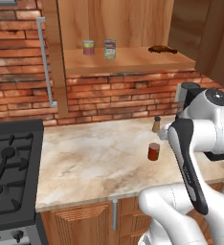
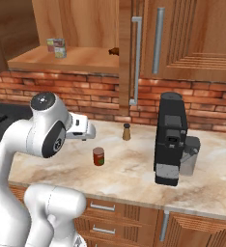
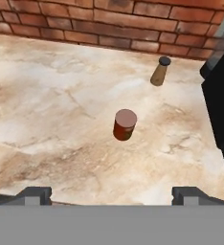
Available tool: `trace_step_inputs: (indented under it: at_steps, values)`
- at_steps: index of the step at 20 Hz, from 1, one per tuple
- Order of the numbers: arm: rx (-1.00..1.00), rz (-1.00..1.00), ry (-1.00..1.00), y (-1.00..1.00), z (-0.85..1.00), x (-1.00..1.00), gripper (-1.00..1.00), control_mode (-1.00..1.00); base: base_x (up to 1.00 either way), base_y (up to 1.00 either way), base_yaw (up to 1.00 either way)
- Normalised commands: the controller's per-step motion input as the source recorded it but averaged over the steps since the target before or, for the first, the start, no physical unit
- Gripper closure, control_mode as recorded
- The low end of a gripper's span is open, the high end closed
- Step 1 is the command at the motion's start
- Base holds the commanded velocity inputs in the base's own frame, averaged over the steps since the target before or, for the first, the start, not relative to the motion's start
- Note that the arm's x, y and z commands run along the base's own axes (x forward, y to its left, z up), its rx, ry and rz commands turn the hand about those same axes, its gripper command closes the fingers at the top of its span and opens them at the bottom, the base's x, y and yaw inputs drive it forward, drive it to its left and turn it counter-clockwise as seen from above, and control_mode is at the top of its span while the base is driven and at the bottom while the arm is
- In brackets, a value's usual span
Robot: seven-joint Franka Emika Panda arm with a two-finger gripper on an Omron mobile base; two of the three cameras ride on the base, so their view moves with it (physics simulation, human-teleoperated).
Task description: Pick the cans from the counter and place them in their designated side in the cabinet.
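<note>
Nearest to my camera, the gripper [image 3: 112, 194] stands wide apart and empty, above the dark red can [image 3: 125, 124], which stands upright on the counter [image 3: 47, 105]. I fear a crooked descent tips it, or the hand strikes the shaker [image 3: 159, 71] or the black coffee machine [image 2: 170, 137] at right.

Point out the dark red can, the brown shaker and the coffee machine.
dark red can [image 3: 125, 125], hand view, its side.
brown shaker [image 3: 159, 72], hand view, its body.
coffee machine [image 2: 170, 137], right base view, its front.

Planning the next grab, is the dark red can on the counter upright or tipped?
Upright: the dark red can stands on its base on the counter, round top facing up.
</note>
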Motion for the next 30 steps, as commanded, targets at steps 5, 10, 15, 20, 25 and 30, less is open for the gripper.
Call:
trace_step_inputs:
  at_steps: [5,10,15,20,25,30]
  values:
    - [0.0,-0.05,0.02,-0.07,-0.18,0.18,-1.0,-1.0,0.0,0.0,0.0]
    - [0.04,-0.07,0.02,0.0,-0.12,0.22,-1.0,-1.0,0.0,0.0,0.0]
    - [0.02,-0.06,0.04,0.0,-0.16,0.25,-1.0,-1.0,0.0,0.0,0.0]
    - [0.0,-0.06,0.06,0.0,-0.2,0.28,-1.0,-1.0,0.0,0.0,0.0]
    - [0.01,-0.05,0.08,0.0,-0.21,0.24,-1.0,-1.0,0.0,0.0,0.0]
    - [0.03,-0.03,0.03,-0.06,-0.22,0.17,-1.0,-1.0,0.0,0.0,0.0]
